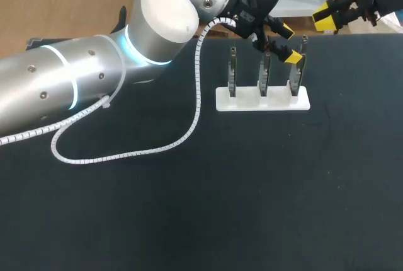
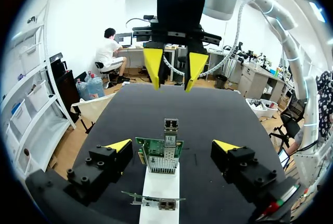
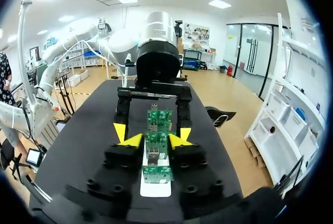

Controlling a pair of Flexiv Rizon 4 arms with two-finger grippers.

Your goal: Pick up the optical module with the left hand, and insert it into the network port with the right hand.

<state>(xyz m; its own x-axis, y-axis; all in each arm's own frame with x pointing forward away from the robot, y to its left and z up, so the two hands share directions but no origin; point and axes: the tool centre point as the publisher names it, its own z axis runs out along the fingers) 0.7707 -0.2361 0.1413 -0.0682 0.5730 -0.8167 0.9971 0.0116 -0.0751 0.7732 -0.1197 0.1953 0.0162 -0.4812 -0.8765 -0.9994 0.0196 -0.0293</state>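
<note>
Three green network cards stand upright in a white stand (image 1: 252,102) (image 2: 160,193) (image 3: 155,188) at the table's far middle. A small silver optical module (image 2: 170,126) sticks up at the top of a card. My left gripper (image 1: 289,44) (image 2: 173,146) hangs open over the stand's right end, one finger on each side of the row, touching nothing. The module is just ahead of its tips. My right gripper (image 1: 332,14) (image 2: 174,70) (image 3: 152,139) hovers past the stand at the far right edge, facing it along the row. Its fingers are narrowed with a gap, and nothing is between them.
A white spiral cable (image 1: 126,154) from my left arm droops in a loop onto the black table at the left. My left arm's bulky elbow fills the upper left of the head view.
</note>
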